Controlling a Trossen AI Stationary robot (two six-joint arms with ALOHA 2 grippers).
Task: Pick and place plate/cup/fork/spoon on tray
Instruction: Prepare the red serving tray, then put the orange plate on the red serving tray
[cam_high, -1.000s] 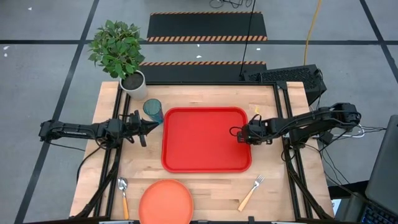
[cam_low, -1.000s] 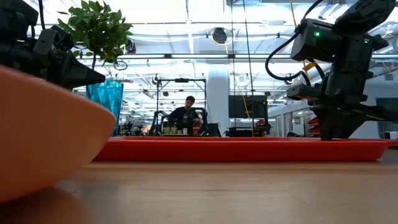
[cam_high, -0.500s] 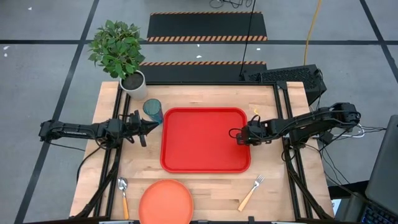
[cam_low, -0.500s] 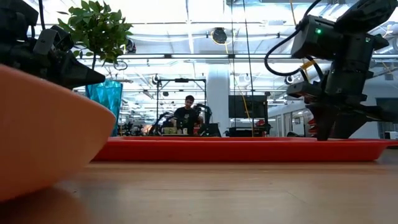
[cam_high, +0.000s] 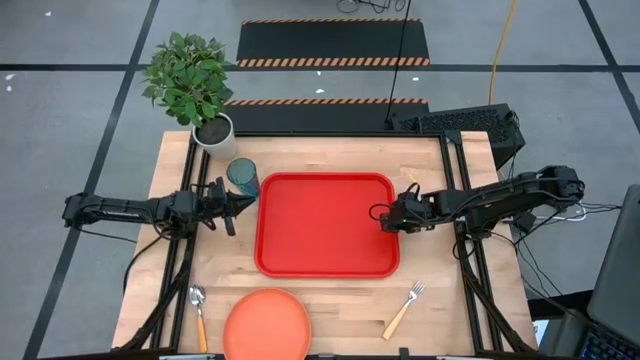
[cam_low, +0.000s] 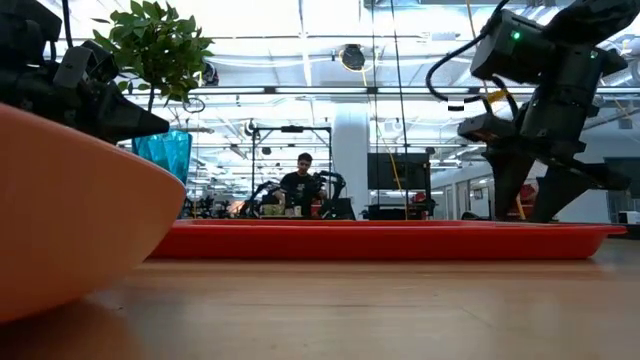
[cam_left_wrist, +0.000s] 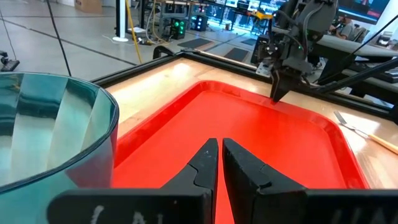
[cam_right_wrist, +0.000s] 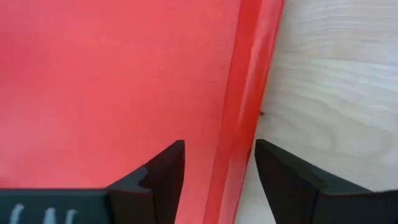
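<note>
The red tray (cam_high: 328, 225) lies flat mid-table. My right gripper (cam_high: 385, 218) is open at the tray's right rim (cam_right_wrist: 239, 124); one finger (cam_right_wrist: 165, 171) stands over the tray floor and the other (cam_right_wrist: 283, 171) over the wood outside. My left gripper (cam_high: 248, 205) is shut and points over the tray's left rim (cam_left_wrist: 219, 146). The teal cup (cam_high: 241, 177) stands upright beside it, at the tray's far left corner. The orange plate (cam_high: 266, 323), the spoon (cam_high: 199, 315) and the fork (cam_high: 403, 308) lie along the near edge. My right gripper straddles the tray's right rim from above, fingers pointing down and lying across the rim. I cannot tell whether either finger touches it. The tray lies flat on the table.
A white plant pot (cam_high: 213, 135) stands at the far left corner behind the cup. Bare wood shows right of the tray (cam_high: 430, 260). A person shows far off in the room in the low view (cam_low: 303, 185).
The tray has slid a little toward the table's left edge, staying flat. My right gripper has opened at the tray's right rim; its fingers stand wider apart in the low view than before.
</note>
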